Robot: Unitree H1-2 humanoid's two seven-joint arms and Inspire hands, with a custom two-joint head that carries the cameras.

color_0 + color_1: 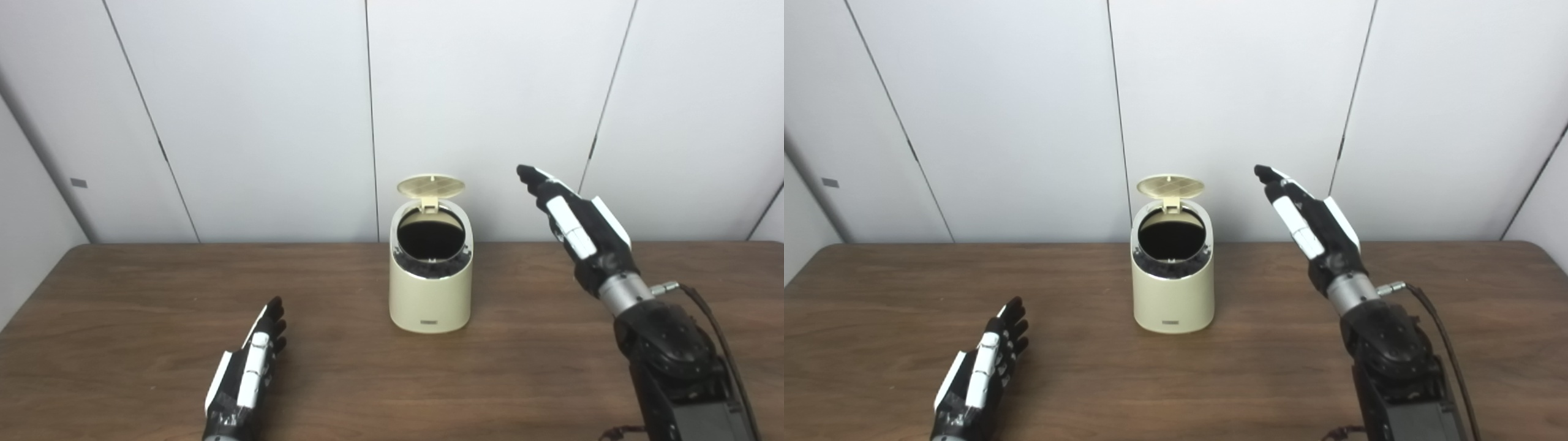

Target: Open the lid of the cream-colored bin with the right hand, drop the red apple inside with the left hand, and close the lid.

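cream-colored bin (430, 288) stands mid-tabletop (122, 306), its lid (430, 185) tipped up at the back; the round opening shows only dark inside, contents unclear. left hand (248, 367) is held upright above the table, fingers spread, empty. right hand (572, 220) hovers beside the bin, fingers extended, empty.

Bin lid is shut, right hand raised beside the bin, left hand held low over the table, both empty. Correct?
Not quite. The lid is open, tipped back behind the bin, and the dark opening shows in the left eye view. The rest holds: the right hand is raised beside the bin, the left hand is low over the table, and both are empty.
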